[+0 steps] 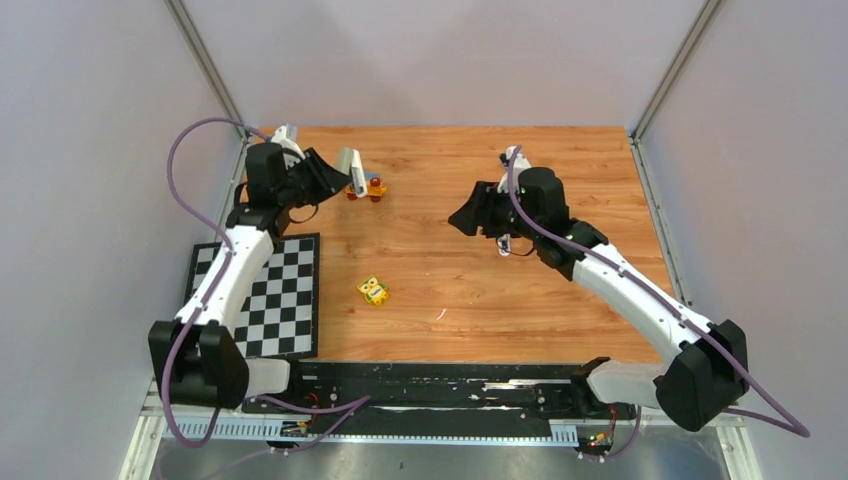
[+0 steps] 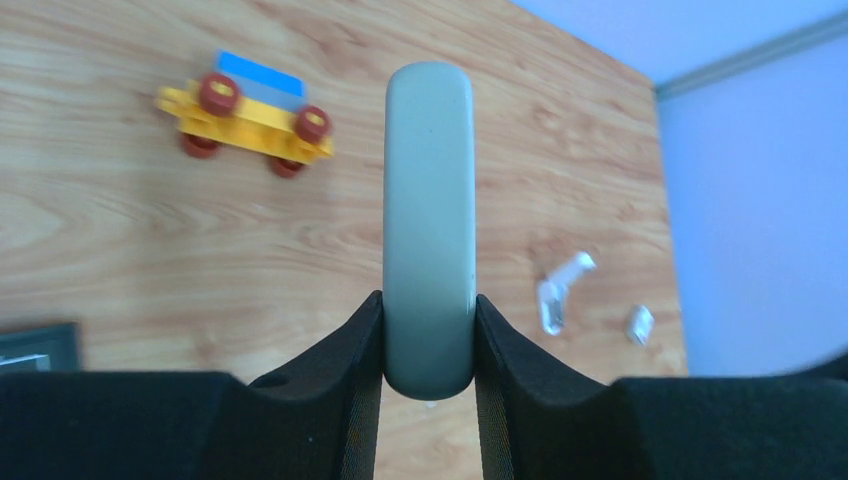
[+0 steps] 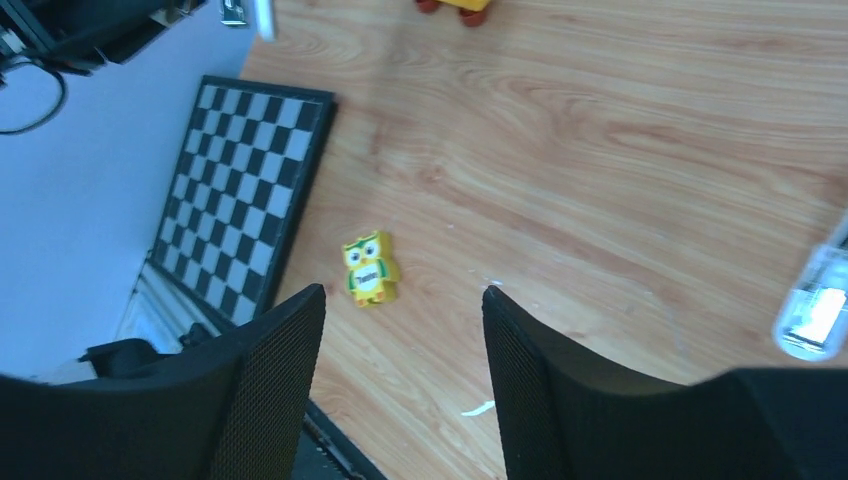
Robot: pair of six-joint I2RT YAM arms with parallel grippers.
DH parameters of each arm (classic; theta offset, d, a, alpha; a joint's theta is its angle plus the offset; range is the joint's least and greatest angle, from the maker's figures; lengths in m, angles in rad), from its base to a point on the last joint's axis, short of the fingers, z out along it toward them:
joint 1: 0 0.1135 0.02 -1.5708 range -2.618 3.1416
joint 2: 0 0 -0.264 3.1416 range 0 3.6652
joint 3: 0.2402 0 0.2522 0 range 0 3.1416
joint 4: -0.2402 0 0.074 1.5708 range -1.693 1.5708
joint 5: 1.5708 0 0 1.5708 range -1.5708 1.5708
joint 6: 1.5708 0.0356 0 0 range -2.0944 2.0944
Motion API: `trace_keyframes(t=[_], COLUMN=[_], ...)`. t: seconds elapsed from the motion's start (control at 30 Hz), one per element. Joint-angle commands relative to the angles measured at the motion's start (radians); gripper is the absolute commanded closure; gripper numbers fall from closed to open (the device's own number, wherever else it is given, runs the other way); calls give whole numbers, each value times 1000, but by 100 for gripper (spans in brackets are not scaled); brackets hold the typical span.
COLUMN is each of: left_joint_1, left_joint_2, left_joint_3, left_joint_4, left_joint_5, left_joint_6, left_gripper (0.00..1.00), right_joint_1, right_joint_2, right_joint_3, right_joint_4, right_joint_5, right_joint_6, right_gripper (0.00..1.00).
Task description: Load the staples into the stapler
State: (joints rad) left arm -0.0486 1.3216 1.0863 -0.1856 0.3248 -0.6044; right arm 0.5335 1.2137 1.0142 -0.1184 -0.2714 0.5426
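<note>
Black left claw (image 2: 428, 335), pinching the grey stapler (image 2: 428, 230) at one rounded end, with the body standing out past the fingertips. Black right claw (image 3: 400, 300), spread, nothing between its fingers, hanging above bare wood. We list the staples (image 2: 560, 295) as small silver pieces lying on the wooden surface (image 2: 150, 230), close to its edge by the purple wall (image 2: 760, 200) and apart from the stapler. Also entered: yellow toy car (image 2: 245, 115) near the stapler; yellow owl figure (image 3: 370, 268); checkerboard (image 3: 240, 190) at left.
</note>
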Motion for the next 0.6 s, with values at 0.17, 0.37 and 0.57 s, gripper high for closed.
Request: trace_keyframes(t=[0.17,0.37,0.57], left_joint_1=[-149,-259,-296], left_joint_2=[-212,-268,-293], left_joint_3=[-184,-183,-177], left_joint_4=[124,104,85], left_joint_5=[166,146,148], left_joint_6=[-89,-93,-96], left_gripper=[100,100,100], right_joint_1=[184,272,299], right_joint_2=[109,169,188], right_joint_3=[97,174,171], right_joint_4=[91,30,29], right_joint_5=[-15,72,123], right_joint_6=[69,63,80], right_gripper=[55,56,59])
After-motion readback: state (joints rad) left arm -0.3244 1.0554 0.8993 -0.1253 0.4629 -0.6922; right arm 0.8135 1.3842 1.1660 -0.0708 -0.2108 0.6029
